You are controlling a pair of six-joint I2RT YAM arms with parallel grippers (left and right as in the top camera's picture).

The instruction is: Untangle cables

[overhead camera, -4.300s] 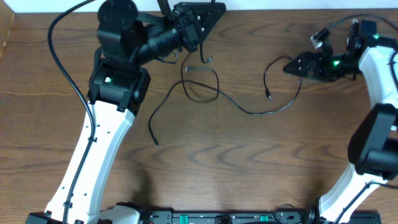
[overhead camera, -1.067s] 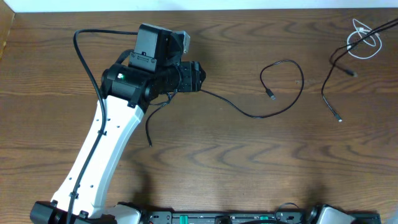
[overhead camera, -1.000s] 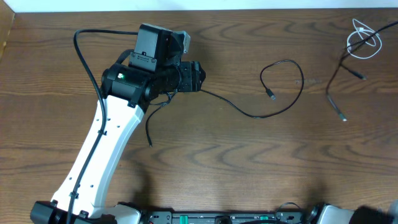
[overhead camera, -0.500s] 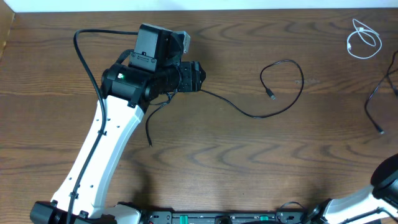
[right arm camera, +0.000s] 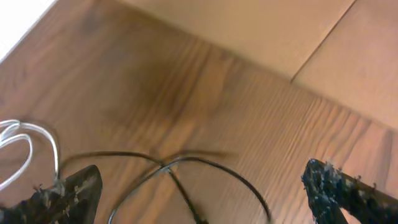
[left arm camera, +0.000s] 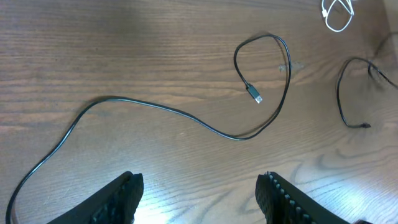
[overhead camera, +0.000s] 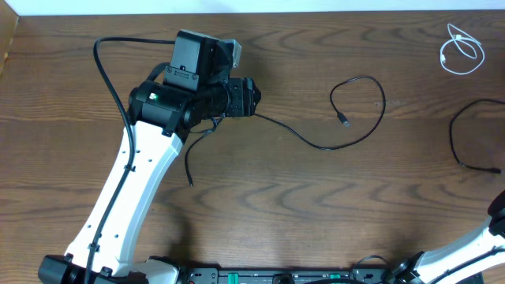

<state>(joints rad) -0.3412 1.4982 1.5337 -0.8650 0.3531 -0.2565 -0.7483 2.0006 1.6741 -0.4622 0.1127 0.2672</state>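
One long black cable (overhead camera: 316, 143) runs from under my left wrist to a loop (overhead camera: 359, 99) ending in a small plug (overhead camera: 343, 120). In the left wrist view this long black cable (left arm camera: 155, 109) lies ahead of my left gripper (left arm camera: 202, 199), which is open and holds nothing. A second black cable (overhead camera: 459, 142) lies curved at the right edge. In the right wrist view it (right arm camera: 205, 165) rests blurred on the wood between the wide-open fingers of my right gripper (right arm camera: 205, 190), apart from both. The short white cable (overhead camera: 461, 52) is coiled at the far right corner.
The left arm (overhead camera: 134, 189) slants across the left half of the wooden table (overhead camera: 260, 213). Part of the right arm (overhead camera: 495, 217) shows at the lower right edge. The right wrist view shows the table's edge (right arm camera: 205, 46) with beige floor (right arm camera: 280, 25) beyond it.
My right gripper has opened and let go of the second black cable, which travelled away from the white cable toward me and now lies curved at the right edge. The left arm has moved lower, and its gripper has opened.
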